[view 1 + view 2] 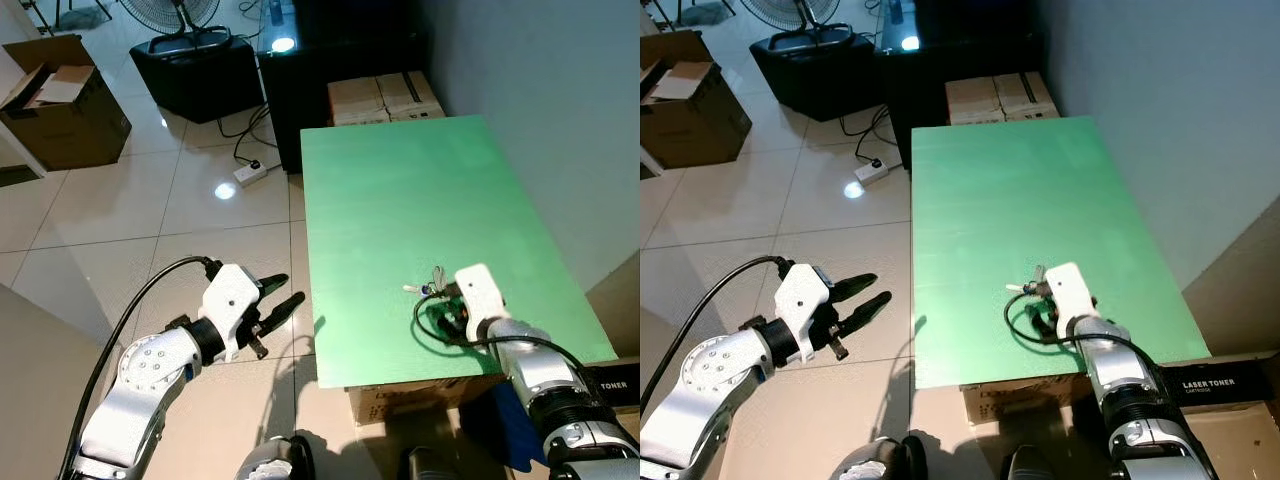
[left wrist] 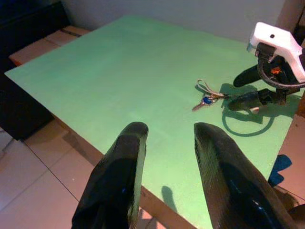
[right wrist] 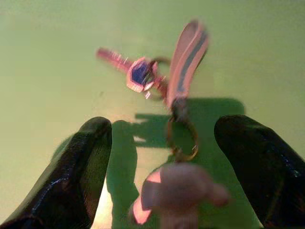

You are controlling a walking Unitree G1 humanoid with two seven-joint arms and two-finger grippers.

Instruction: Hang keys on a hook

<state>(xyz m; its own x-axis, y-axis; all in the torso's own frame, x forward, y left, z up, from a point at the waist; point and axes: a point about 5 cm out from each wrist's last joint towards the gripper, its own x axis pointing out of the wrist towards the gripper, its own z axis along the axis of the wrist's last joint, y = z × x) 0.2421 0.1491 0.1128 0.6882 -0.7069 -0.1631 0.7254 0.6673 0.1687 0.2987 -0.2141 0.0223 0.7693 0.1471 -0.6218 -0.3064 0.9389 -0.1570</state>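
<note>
A bunch of keys [image 1: 428,288] with a blue-headed key [image 3: 138,72], a striped strap [image 3: 188,52] and a metal ring [image 3: 181,139] lies on the green table [image 1: 400,200] toward its front, about midway across. My right gripper [image 3: 162,129] is open and low over the table. Its black fingers [image 3: 86,162] stand either side of the ring and do not touch it. A small pale charm [image 3: 176,193] sits close between them. My left gripper [image 1: 282,292] hangs open above the floor, left of the table's front corner, holding nothing.
Closed cardboard boxes [image 1: 385,98] and a black cabinet [image 1: 330,50] stand beyond the table's far end. A power strip [image 1: 250,172] lies on the tiled floor. An open carton [image 1: 60,100] and a fan base [image 1: 195,60] are at the far left. The wall runs along the table's right.
</note>
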